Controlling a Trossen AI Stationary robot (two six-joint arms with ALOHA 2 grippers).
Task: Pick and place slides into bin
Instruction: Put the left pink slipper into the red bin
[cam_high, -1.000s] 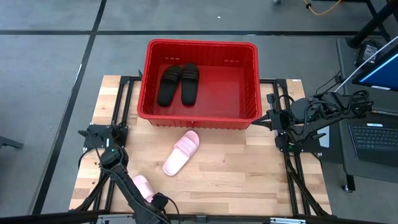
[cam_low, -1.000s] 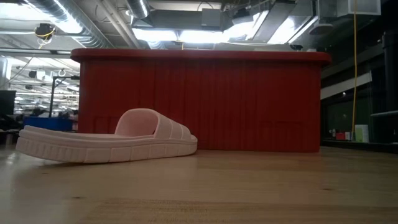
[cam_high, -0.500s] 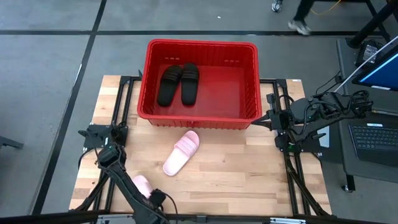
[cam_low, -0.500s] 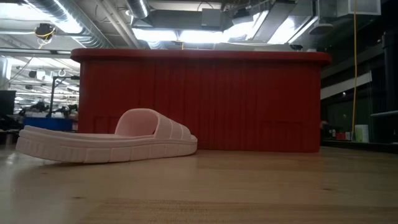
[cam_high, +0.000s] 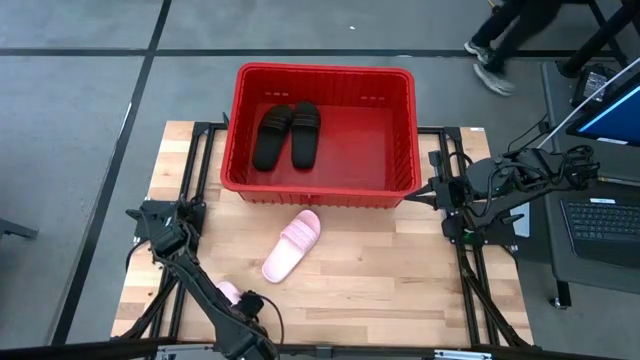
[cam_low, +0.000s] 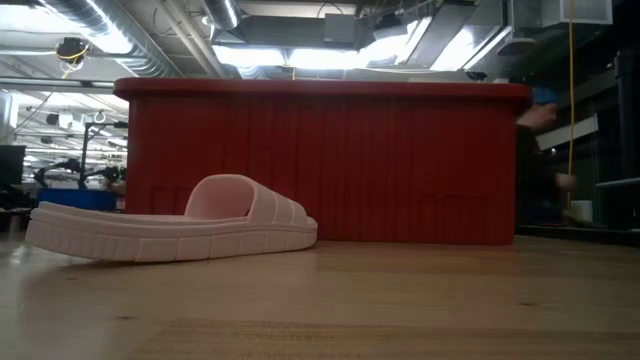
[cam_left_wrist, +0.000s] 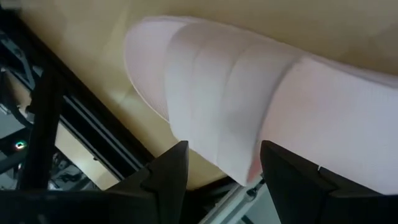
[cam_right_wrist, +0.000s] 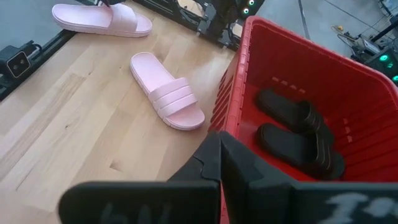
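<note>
Fingers (cam_left_wrist: 168, 180) of the left gripper (cam_high: 240, 305) stand parted astride the strap of a pale pink slide (cam_left_wrist: 261, 106) at the table's (cam_high: 400, 290) front left edge, their tips beside it without a visible grasp. Just beyond, a second pink slide (cam_high: 292, 245) lies flat near mid-table, in front of the red bin (cam_high: 405, 130). Two black slides (cam_high: 287, 134) rest side by side in the bin's left half. Right gripper (cam_high: 432, 192) waits at the bin's right front corner, its fingers closed on nothing.
</note>
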